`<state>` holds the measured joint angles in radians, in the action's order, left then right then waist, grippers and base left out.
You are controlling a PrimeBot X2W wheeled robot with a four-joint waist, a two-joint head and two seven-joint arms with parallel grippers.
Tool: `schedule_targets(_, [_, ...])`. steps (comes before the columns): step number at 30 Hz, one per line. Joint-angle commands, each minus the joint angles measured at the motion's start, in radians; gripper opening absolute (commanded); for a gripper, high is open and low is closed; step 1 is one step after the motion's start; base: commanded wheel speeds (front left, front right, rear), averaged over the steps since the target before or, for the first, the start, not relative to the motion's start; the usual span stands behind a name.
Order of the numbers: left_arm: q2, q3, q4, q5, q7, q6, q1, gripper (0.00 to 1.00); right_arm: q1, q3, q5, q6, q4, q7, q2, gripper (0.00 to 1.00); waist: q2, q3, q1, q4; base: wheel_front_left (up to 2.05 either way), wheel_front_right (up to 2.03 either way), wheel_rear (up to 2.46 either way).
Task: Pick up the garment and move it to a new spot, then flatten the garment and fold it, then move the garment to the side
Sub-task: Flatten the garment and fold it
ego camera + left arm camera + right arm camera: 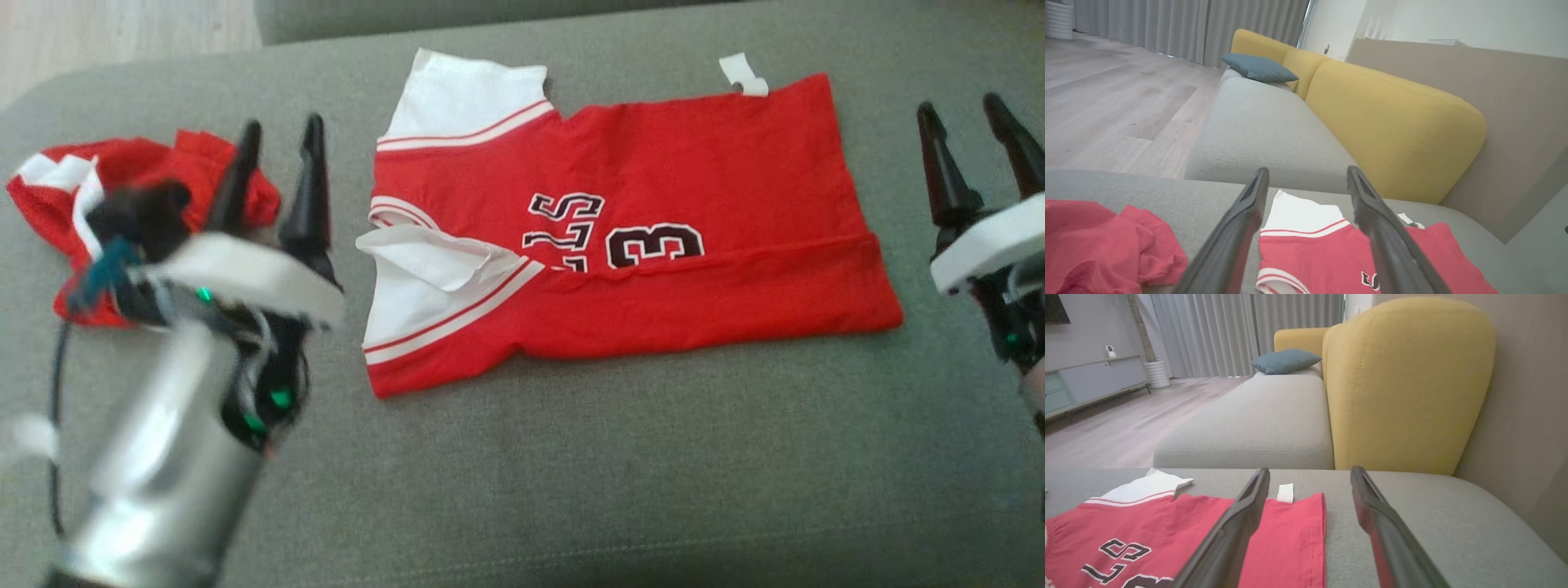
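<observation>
Though beside the garment [653, 163], both jaws wide (clear of it).

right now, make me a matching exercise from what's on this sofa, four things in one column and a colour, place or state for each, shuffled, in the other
Column one
1. jersey
2. other red cloth
3. cushion
4. left claw

Column two
a. blue
b. open and empty
c. bunched up, on the robot's left
d. laid out flat in the middle, partly folded

Pairs: 1-d, 2-c, 3-a, 4-b
</observation>
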<state>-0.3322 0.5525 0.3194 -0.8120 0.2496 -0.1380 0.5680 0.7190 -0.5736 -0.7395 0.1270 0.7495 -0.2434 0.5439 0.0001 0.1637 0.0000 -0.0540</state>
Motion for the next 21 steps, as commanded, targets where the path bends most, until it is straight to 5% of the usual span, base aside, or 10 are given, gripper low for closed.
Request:
schedule_targets(1, [0.009, -0.088, -0.073, 0.054, 0.012, -0.007, -0.025, 1.0, -0.035, 0.06, 0.058, 0.004, -0.04, -0.017, -0.006, 1.0, -0.0001, -0.025, 0.0, 0.001, 0.0, 0.0, 0.0])
schedule_targets(9, [0.192, -0.251, -0.209, 0.277, 0.012, 0.019, -0.292, 1.0, -0.319, 0.416, 0.375, 0.004, -0.302, -0.018, -0.18, 1.0, -0.0001, -0.083, 0.0, -0.003, 0.0, 0.0, 0.0])
schedule_targets(15, [0.26, -0.304, -0.197, 0.398, 0.012, 0.07, -0.409, 1.0, -0.483, 0.533, 0.503, 0.004, -0.427, -0.018, -0.296, 1.0, -0.0001, -0.101, 0.0, -0.009, 0.0, 0.0, 0.0])
schedule_targets(21, [0.28, -0.336, -0.16, 0.441, 0.012, 0.101, -0.421, 1.0, -0.546, 0.559, 0.564, 0.004, -0.494, -0.001, -0.344, 1.0, -0.0001, -0.088, 0.0, -0.016, 0.0, 0.0, 0.0])
